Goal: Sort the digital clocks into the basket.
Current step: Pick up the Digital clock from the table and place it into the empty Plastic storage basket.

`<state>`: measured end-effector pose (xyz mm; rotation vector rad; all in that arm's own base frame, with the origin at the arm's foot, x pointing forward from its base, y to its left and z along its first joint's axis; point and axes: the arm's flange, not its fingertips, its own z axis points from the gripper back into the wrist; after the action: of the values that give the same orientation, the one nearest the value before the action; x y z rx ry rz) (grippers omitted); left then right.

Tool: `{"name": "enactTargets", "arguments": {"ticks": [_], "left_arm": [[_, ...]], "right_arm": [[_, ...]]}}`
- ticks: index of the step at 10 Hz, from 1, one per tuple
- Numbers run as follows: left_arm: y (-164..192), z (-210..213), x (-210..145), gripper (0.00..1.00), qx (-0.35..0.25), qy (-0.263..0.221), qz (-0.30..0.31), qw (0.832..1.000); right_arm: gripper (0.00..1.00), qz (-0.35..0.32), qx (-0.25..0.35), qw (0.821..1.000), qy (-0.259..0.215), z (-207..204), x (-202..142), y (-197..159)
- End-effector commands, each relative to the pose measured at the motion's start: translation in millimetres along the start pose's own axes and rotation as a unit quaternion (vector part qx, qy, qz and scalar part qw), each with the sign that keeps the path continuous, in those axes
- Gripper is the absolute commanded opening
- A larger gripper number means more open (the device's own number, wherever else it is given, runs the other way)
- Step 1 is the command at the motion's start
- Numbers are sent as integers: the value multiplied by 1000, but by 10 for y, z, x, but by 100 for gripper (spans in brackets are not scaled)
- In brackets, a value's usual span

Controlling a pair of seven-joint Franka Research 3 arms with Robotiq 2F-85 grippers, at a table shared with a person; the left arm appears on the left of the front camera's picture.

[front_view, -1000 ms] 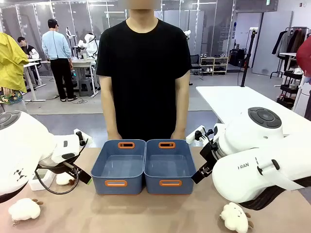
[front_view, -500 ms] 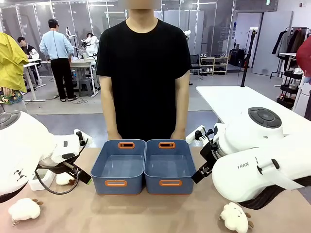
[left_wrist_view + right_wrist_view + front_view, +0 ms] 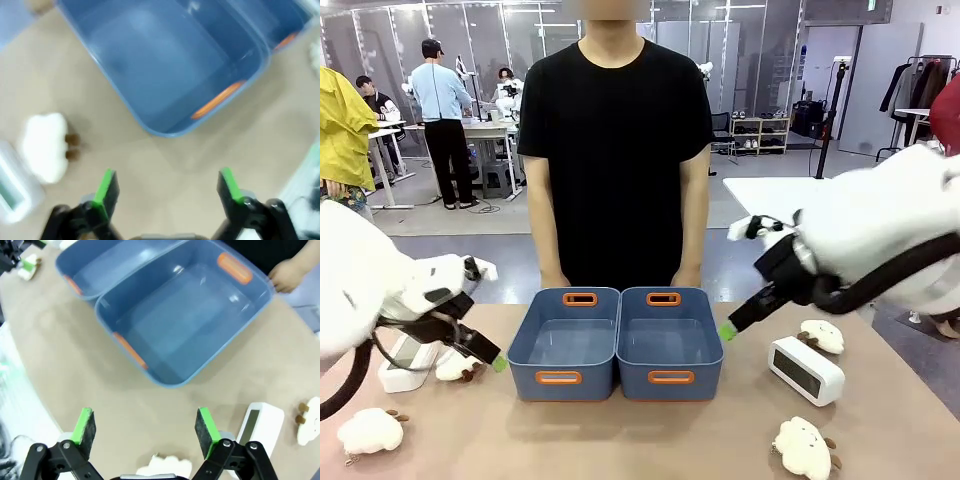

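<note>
Two identical blue baskets stand side by side mid-table, the left one [image 3: 565,345] and the right one [image 3: 670,343], both empty. One white digital clock [image 3: 805,370] lies on the table right of them, and it also appears in the right wrist view as the clock [image 3: 260,427]. The other clock [image 3: 402,365] sits at the far left, partly behind my left arm, and its edge [image 3: 12,192] is in the left wrist view. My left gripper [image 3: 492,360] [image 3: 167,192] hovers open left of the baskets. My right gripper [image 3: 730,328] [image 3: 145,427] hangs open just off the right basket [image 3: 185,315].
Fluffy sheep plush toys lie around: front left [image 3: 370,432], beside the left clock [image 3: 455,368], front right [image 3: 803,446] and behind the right clock [image 3: 822,335]. The person stands at the far edge, a hand [image 3: 287,275] resting by the baskets.
Both arms have risen. The right arm rose, uncovering the right clock and a sheep. The left gripper rose slightly. Both grippers stay open.
</note>
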<state>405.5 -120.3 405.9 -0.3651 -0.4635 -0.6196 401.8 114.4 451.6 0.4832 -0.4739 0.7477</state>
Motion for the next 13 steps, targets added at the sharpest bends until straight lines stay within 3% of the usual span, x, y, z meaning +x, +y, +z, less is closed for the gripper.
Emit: {"name": "enactTargets", "arguments": {"ticks": [1, 3, 5, 6, 7, 8, 9, 10, 12, 13], "left_arm": [[675, 358, -169, 100, -169, -41, 44, 984], [1180, 622, -467, 100, -314, -114, 85, 939], [1648, 938, -1086, 100, -381, -159, 152, 898], [1937, 963, -1269, 100, -396, -178, 163, 886], [2085, 1080, -1571, 100, -401, -208, 194, 871], [2122, 1362, -1944, 100, -366, -240, 247, 864], [2242, 1524, -2151, 100, -355, -261, 249, 862], [2408, 1500, -2190, 100, -351, -259, 251, 864], [2280, 1569, -2304, 100, -342, -237, 282, 865], [2372, 1542, -2405, 100, -347, -252, 277, 860]], "right_arm": [[100, -50, 88, 995, 7, 187, -187, -456], [100, -140, 218, 965, -26, 428, -520, -834], [100, -190, 344, 912, -121, 704, -1160, -1165], [100, -217, 350, 898, -152, 829, -1483, -1391], [100, -247, 333, 896, -157, 1013, -1855, -1503], [100, -277, 327, 883, -190, 1234, -2234, -1522], [100, -296, 305, 878, -218, 1417, -2531, -1614], [100, -302, 279, 881, -235, 1483, -2633, -1719], [100, -309, 282, 880, -223, 1526, -2642, -1636], [100, -323, 284, 871, -236, 1581, -2842, -1690]]}}
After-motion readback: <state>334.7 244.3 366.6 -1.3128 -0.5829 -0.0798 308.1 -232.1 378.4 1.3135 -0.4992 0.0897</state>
